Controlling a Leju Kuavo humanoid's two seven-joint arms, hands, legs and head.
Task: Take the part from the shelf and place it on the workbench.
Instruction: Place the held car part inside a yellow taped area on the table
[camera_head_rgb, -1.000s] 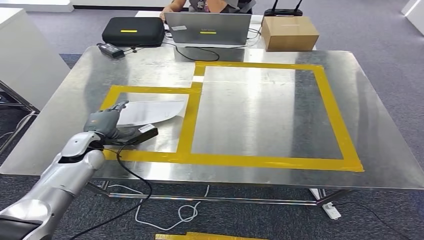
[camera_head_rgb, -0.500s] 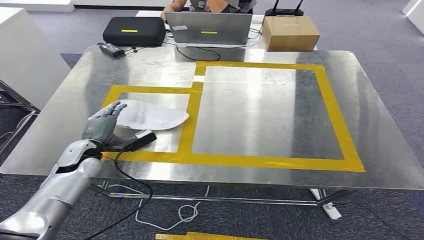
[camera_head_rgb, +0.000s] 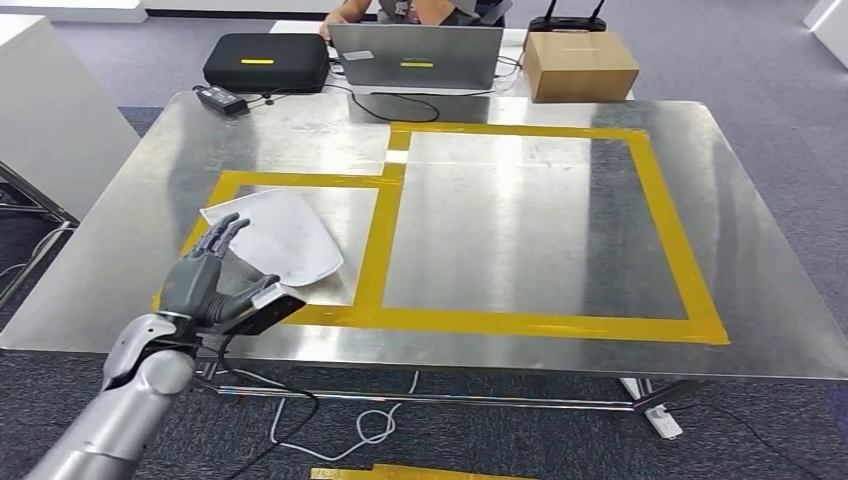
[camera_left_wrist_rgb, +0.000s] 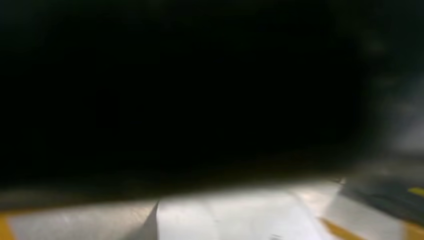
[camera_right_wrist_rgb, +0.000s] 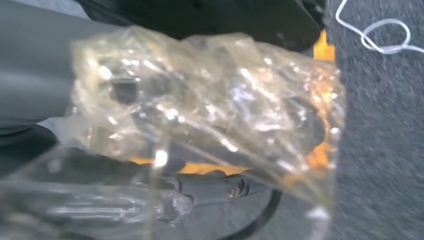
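White, flat, curved sheet-metal part (camera_head_rgb: 273, 234) lies on the steel worktop (camera_head_rgb: 500, 230), just ahead of the left hand (camera_head_rgb: 205, 275). That hand hovers with fingers spread, holding nothing. The right hand (camera_right_wrist_rgb: 210, 185) is wrapped in a clear crinkled plastic bag (camera_right_wrist_rgb: 210, 100).

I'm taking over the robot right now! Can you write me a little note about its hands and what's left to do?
Left hand: open, fingers spread, at the near edge of the part. I cannot tell if it touches it.
Right hand: wrapped in a crinkly clear plastic bag. It is unclear whether it grips anything.
Part: a pale flat piece lying on the workbench, inside the small yellow tape frame.
Done: the part looks placed.
Left: probably draw the left arm back and check the right hand.
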